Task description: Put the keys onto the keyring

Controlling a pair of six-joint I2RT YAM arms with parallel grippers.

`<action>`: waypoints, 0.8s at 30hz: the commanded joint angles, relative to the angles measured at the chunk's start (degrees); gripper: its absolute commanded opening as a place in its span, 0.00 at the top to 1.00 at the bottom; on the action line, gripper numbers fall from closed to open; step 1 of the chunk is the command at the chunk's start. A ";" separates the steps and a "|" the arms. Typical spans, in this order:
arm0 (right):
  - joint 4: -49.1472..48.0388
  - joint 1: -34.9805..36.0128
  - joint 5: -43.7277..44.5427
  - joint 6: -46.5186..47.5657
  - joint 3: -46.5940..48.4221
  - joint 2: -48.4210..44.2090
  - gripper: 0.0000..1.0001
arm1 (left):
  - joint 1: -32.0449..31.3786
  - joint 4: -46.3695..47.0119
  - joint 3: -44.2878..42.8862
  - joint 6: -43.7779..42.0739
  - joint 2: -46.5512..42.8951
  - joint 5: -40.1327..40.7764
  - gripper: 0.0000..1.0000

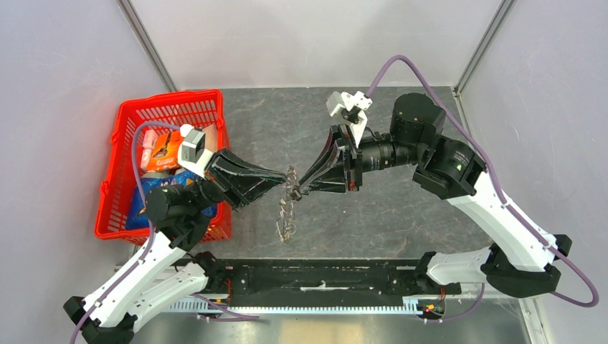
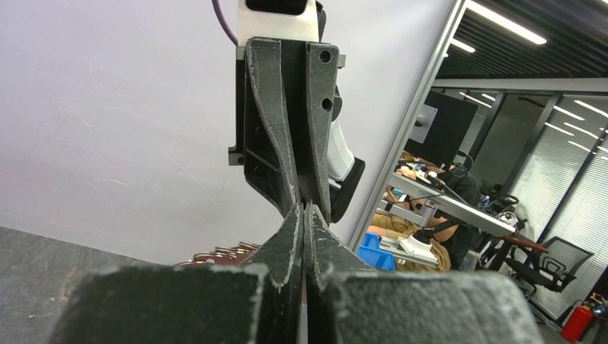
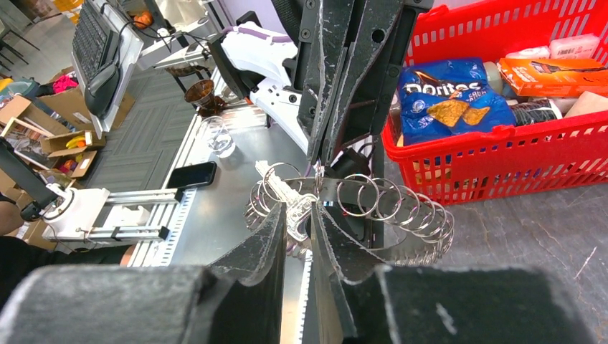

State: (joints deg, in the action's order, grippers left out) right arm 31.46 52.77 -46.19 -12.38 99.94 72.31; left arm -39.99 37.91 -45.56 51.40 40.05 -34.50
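The keyring (image 3: 391, 204) is held up over the middle of the table (image 1: 401, 215). It is a string of silvery split rings and small keys that, in the top view, droops from the two sets of fingertips toward the near edge. Its lower end hangs clear of the surface. My left gripper (image 1: 281, 181) comes at the keyring from the left, fingers pressed tight together with the upper end of the cluster pinched at their tips. My right gripper (image 3: 310, 222) meets the keyring from the right, nearly tip to tip with the left one. Its fingers stand a little apart, and a flat silvery key shows at their tips, though I cannot tell whether the pads touch it. Crowding is my trouble here: both pairs of fingers are at the same end of the keyring. From the left wrist, the right gripper's black body blocks most of what lies beyond my own tips. Well to the left of the keyring, behind the left arm, stands a red basket (image 1: 122, 136) holding a blue Doritos bag (image 3: 444, 97) and an orange box (image 3: 552, 72). On the near side of the keyring, a black rail (image 1: 315, 279) runs between the arm bases.
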 commanded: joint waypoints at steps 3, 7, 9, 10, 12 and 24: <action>-1.53 0.39 0.40 0.38 2.71 1.57 0.74 | -0.18 3.75 -0.76 0.81 -0.34 1.44 0.98; -2.13 0.47 0.23 0.01 2.73 2.22 0.73 | -0.18 3.75 -0.87 0.81 -0.41 1.46 0.98; -2.43 0.50 0.23 -0.17 2.72 2.32 0.73 | -0.18 3.72 -0.93 0.81 -0.47 1.45 0.98; -2.54 0.65 0.23 -0.17 2.76 2.34 0.73 | -0.18 3.66 -0.93 0.81 -0.49 1.50 0.98; -2.72 0.74 0.14 -0.32 2.78 2.47 0.73 | -0.18 3.66 -1.02 0.72 -0.45 1.45 0.98; -3.06 1.54 0.23 -0.61 2.37 2.92 0.85 | -0.18 3.31 -0.76 0.46 -0.68 2.09 0.98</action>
State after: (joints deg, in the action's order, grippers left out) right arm 30.44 53.89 -46.22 -12.56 100.60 75.07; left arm -40.01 37.91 -45.56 51.40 40.05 -34.37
